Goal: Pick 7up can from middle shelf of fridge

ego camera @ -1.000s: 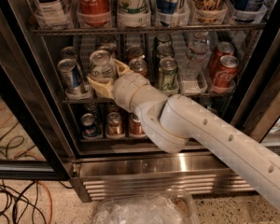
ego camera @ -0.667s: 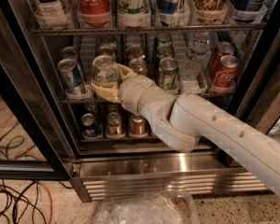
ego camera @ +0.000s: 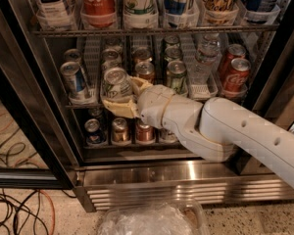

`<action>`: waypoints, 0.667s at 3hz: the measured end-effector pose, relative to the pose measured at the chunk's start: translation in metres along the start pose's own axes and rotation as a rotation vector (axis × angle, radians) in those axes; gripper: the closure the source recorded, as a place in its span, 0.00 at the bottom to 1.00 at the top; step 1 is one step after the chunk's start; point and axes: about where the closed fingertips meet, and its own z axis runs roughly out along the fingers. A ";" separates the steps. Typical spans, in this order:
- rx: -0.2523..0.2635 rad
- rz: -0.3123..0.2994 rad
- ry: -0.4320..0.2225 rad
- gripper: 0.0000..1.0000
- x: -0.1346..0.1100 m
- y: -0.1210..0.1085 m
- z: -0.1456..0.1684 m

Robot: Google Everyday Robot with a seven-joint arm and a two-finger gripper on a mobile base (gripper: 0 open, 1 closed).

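The fridge (ego camera: 152, 177) stands open in front of me, with a steel vented base. Its middle shelf (ego camera: 83, 103) is a wire rack with white lane trays and rows of short cans. The 7up can (ego camera: 115, 86), pale silvery with green print and a silver top, is at the front of the second lane, tilted slightly. My gripper (ego camera: 121, 96) is shut on it, one cream finger (ego camera: 138, 84) at its right side and the other (ego camera: 118, 106) across its lower front. The white arm (ego camera: 220, 131) reaches in from the lower right.
A blue can (ego camera: 74, 80) stands left of the 7up can, a darker green can (ego camera: 176, 76) and a brown one (ego camera: 145, 71) to its right, red Coca-Cola cans (ego camera: 235, 75) far right. Tall cans fill the upper rack (ego camera: 152, 31). Cables (ego camera: 19, 204) lie on the floor left; clear plastic (ego camera: 147, 222) below.
The gripper with the 7up can has shifted slightly right and outward towards the shelf's front edge; the arm has drawn back and swung with it.
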 end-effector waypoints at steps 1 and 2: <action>-0.039 -0.006 0.003 1.00 -0.003 0.011 -0.019; -0.069 -0.015 0.008 1.00 -0.005 0.022 -0.036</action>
